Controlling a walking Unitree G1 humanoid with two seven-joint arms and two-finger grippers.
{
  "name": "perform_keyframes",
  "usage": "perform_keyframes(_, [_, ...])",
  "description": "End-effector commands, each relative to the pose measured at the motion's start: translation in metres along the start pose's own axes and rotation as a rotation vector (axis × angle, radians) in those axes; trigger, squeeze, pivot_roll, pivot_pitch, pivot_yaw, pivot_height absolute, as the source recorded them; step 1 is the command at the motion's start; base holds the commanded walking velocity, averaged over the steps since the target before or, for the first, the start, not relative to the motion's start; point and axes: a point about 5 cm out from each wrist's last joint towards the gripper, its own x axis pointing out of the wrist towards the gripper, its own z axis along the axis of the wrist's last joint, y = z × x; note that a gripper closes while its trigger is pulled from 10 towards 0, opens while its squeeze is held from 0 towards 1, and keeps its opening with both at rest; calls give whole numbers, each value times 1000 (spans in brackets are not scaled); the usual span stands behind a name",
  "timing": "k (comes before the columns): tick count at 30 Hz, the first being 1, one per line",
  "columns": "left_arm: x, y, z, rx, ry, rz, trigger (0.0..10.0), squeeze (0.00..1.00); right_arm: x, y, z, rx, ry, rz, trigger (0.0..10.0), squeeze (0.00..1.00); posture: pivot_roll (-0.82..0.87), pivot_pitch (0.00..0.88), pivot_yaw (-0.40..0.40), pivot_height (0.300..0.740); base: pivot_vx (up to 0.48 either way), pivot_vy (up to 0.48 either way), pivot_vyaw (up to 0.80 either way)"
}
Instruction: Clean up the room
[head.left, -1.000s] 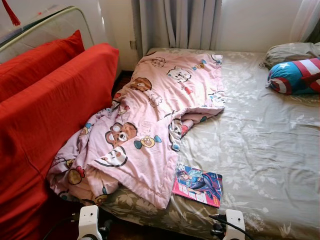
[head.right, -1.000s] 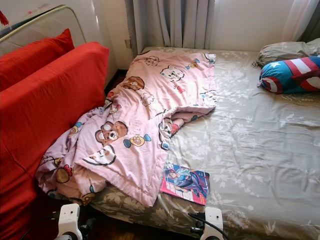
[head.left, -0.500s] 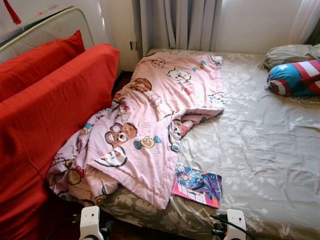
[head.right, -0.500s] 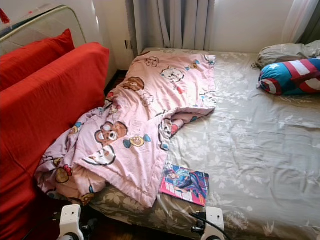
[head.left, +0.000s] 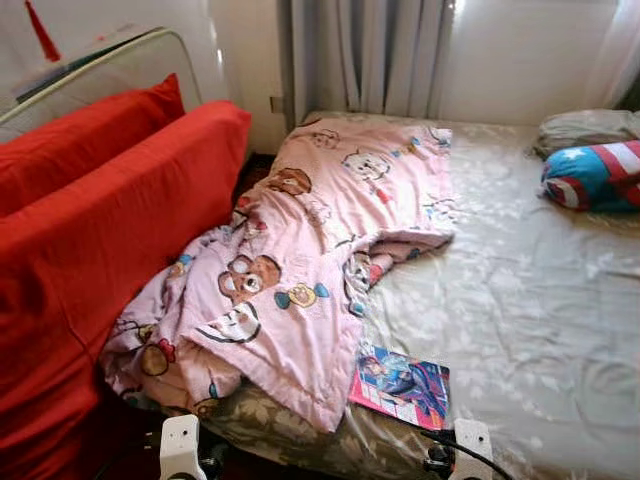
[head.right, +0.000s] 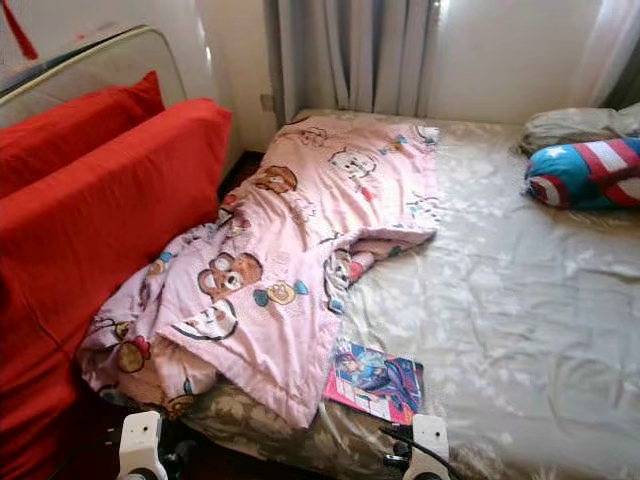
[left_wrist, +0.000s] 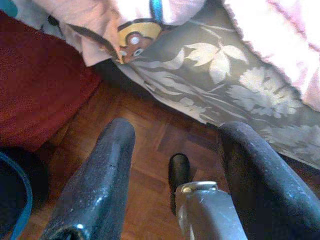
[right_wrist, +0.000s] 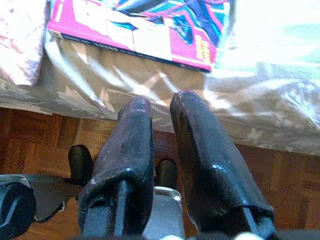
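Bed (head.left: 540, 300): pink cartoon quilt (head.left: 320, 240) rumpled over near-left corner, touching red sofa (head.left: 100, 230). Magazine (head.left: 400, 382) flat near front edge, beside quilt. Left gripper (left_wrist: 175, 145) spread wide, empty, above wood floor (left_wrist: 145, 150). Right gripper (right_wrist: 160, 107) fingers nearly together, empty, just short of magazine.

Before you lies the bed (head.left: 540, 300). The quilt (head.left: 310, 260) sprawls over its ten o'clock side, spilling toward the sofa (head.left: 90, 260) at nine. The book (head.left: 400, 385) sits at six, touching the quilt's edge. A pillow (head.left: 595, 175) rests at two.
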Motion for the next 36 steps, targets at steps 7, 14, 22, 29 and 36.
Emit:
perform_keyframes(7, [-2,5,-7,9,36,9,10000,0,0,1,0,-4,3,3,10000,0,18,39,14,740,278,0,0])
perform_keyframes(14, [-1,6,0,7,3,1,10000,0,1,4,6,0,-33,16,10000,0,15,58,13,740,119,0,0])
perform_keyframes(22, [2,11,29,10,-152,-23,10000,0,4,7,30,-26,-150,47,10000,0,11,75,12,740,0,0,0])
perform_keyframes(29, [-1,1,85,22,-449,-87,10000,0,4,11,62,-37,-329,73,10000,0,12,86,9,740,0,0,0])
perform_keyframes(36, [-27,-19,116,46,-669,-163,10000,0,-4,15,99,-52,-561,93,10000,0,3,89,4,740,0,0,0])
